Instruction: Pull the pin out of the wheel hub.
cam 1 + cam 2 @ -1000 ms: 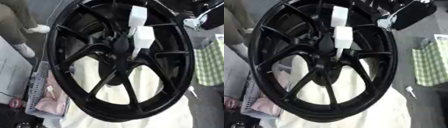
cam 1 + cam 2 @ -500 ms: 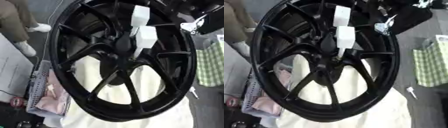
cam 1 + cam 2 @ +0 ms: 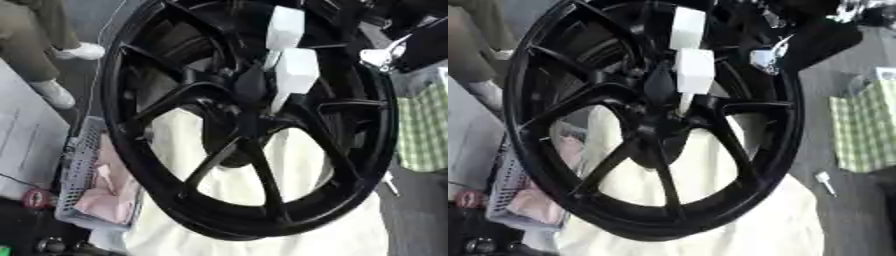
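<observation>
A large black wheel [image 3: 245, 125] fills the scene, standing tilted on a cream cloth [image 3: 262, 220], with its spokes meeting at the hub [image 3: 241, 125] near the middle. Two white blocks [image 3: 293, 70] are seen over the upper spokes, one above the other; a thin pale stem [image 3: 682, 102] runs down from the lower block toward the hub, likely the pin, though this cannot be told for certain. The right hand [image 3: 767, 55] is seen as a dark shape with a silver part at the far right, in front of the rim; whether its fingers are apart or together cannot be told. A mesh basket [image 3: 83, 185] with pink contents lies at the near left beside the wheel. A green checked bag [image 3: 868, 125] lies to the right.
</observation>
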{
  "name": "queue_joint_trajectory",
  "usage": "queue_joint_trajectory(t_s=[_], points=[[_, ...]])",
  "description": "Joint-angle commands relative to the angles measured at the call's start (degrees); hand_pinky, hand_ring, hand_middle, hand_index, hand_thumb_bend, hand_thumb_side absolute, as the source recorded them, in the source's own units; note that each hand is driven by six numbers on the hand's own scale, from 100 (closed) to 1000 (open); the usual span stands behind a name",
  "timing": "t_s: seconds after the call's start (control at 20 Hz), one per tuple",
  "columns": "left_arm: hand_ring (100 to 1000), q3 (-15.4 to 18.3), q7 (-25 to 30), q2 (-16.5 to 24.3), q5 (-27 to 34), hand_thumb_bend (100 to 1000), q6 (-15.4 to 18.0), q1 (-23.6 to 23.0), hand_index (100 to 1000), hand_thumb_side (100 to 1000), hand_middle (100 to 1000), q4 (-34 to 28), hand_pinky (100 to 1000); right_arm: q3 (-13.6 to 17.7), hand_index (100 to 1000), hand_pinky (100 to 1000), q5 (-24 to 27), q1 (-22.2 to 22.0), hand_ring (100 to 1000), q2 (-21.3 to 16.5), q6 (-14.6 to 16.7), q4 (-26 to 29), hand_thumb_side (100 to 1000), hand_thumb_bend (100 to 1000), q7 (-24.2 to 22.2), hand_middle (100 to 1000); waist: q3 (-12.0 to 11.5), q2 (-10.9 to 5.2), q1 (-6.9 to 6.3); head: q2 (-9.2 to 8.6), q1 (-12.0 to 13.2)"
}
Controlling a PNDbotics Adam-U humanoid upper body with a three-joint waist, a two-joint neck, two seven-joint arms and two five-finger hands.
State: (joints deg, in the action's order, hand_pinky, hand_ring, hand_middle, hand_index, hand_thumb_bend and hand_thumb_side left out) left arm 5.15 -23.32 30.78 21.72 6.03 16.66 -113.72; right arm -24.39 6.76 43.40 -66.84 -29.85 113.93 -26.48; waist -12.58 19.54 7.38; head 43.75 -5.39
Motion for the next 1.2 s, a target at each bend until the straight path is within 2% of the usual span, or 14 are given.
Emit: queue_joint_trajectory(t_s=[0.05, 0.25, 0.55, 1.2], points=[[679, 0.2, 0.0, 0.9, 0.1, 100, -0.1, 0.6, 840, 703, 608, -0.9, 844, 0.6, 816, 100, 0.9, 1.2, 163, -1.4, -0.9, 0.7, 225, 100, 0.7, 636, 0.0, -0.90, -0.31, 0.37, -0.2], [678, 0.2, 0.0, 0.8, 0.1, 100, -0.2, 0.6, 840, 703, 608, -0.9, 844, 0.7, 803, 100, 1.9, 1.6, 156, -1.0, -1.8, 0.7, 206, 100, 1.5, 609, -0.1, -0.89, -0.27, 0.37, -0.4], [678, 0.1, 0.0, 0.8, 0.1, 100, -0.2, 0.6, 839, 703, 608, -0.9, 844, 0.2, 812, 100, 3.2, 3.5, 163, 0.3, -2.5, 0.7, 196, 100, 2.1, 636, -0.1, -0.86, -0.31, 0.37, -1.9], [675, 0.0, 0.2, 0.6, 0.3, 100, -0.4, 0.7, 837, 703, 608, -0.9, 845, -3.6, 806, 100, 3.7, 9.2, 196, 4.3, -4.2, 0.7, 235, 100, -1.4, 680, -0.2, -1.14, -0.12, 0.37, -3.6]])
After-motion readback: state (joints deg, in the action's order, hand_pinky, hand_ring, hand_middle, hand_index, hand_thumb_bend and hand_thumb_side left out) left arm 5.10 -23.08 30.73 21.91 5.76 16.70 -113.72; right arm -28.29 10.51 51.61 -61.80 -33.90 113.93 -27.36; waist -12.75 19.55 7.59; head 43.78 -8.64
